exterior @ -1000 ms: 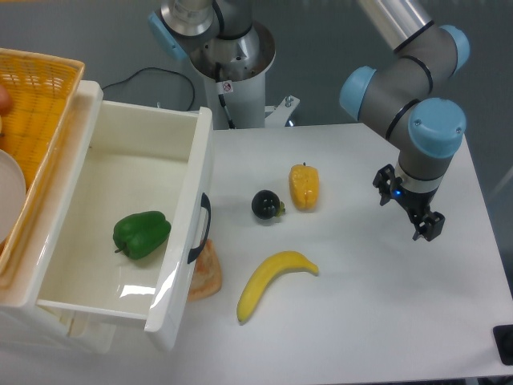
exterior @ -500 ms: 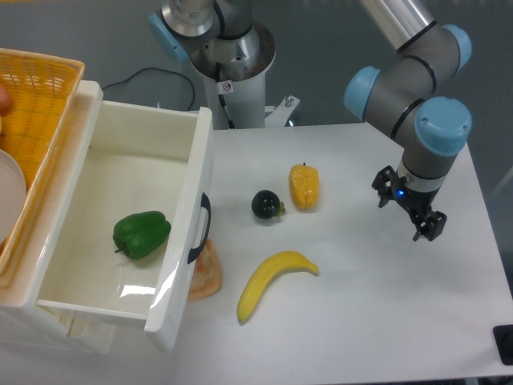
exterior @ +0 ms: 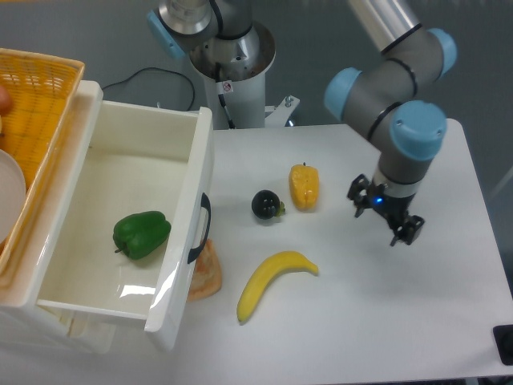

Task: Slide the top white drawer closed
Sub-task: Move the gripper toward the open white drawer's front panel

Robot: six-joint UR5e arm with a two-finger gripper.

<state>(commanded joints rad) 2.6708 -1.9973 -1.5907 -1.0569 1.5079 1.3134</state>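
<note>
The top white drawer (exterior: pixel 120 224) stands open; the gripper (exterior: pixel 398 226), apparently empty-jawed, should push its front toward nine o'clock, clearing the banana (exterior: pixel 272 281).

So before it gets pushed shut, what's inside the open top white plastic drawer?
One green bell pepper lies in the top white drawer; nothing else shows inside.

No readable text; a small round red-and-white sticker (exterior: pixel 227 86) sits on the robot base (exterior: pixel 232 72), its symbol illegible.
</note>
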